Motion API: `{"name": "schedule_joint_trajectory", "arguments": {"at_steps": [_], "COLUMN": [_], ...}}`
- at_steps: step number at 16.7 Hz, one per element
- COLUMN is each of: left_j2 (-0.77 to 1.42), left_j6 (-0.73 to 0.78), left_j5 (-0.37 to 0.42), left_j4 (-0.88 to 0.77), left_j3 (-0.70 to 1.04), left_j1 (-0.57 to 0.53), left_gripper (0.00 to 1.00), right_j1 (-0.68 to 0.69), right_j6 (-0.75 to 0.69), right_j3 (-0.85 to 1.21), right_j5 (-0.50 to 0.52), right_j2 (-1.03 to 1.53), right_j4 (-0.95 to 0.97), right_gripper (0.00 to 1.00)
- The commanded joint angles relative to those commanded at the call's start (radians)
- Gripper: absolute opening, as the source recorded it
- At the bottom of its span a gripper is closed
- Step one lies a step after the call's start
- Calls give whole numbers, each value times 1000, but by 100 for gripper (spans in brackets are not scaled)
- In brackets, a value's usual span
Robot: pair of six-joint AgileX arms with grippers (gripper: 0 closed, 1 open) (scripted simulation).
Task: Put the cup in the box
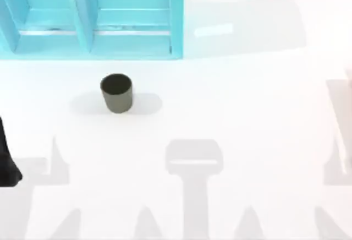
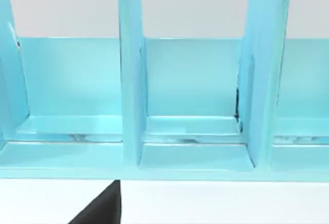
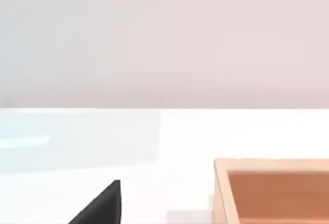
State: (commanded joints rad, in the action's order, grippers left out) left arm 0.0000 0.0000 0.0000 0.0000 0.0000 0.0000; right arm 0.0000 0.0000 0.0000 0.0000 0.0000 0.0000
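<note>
Cup stands upright on the white table, mouth up, its long axis vertical and its sides narrowing a little toward the base. It is dark olive-grey and plain, with no handle, and I can read no brand, label or writing on it or on anything else here. From the cup, the blue rack lies toward the far edge of the table, near but apart from it, with bare table between the two. The rack's upright dividers split it into open-fronted compartments, and the cup sits roughly in front of the divider between two of them. A soft shadow spreads on the table to either side of the cup.

The left wrist view looks straight into the rack, showing its dividers, back wall and floor, all the same light blue. A dark part of the left arm shows at the table's left edge, nearer the front than the cup and well apart from it. The left gripper shows as a dark wedge, so I cannot tell how its jaws stand or whether they hold anything.

The right wrist view shows the rim and inside wall of an orange-brown wooden box on the table. The right gripper shows as a like dark wedge, and I cannot tell how its jaws stand either.
</note>
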Motion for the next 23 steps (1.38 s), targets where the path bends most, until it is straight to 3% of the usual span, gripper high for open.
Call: {"name": "schedule_joint_trajectory", "arguments": {"at_steps": [5,9,14,23], "left_j2": [0,0,0,0], "left_j6": [0,0,0,0], "left_j5": [0,0,0,0], "left_j4": [0,0,0,0], "left_j3": [0,0,0,0], "left_j1": [0,0,0,0], "left_gripper": [100,100,100,100], "right_j1": [25,116,285,612], "right_j6": [16,76,199,502], "right_j3": [54,275,746,1805], "right_j5": [12,65,169,334], "right_j2": [54,259,654,1539], "right_j4": [-28,-131,-332,-767], "right_gripper": [100,100,100,100]}}
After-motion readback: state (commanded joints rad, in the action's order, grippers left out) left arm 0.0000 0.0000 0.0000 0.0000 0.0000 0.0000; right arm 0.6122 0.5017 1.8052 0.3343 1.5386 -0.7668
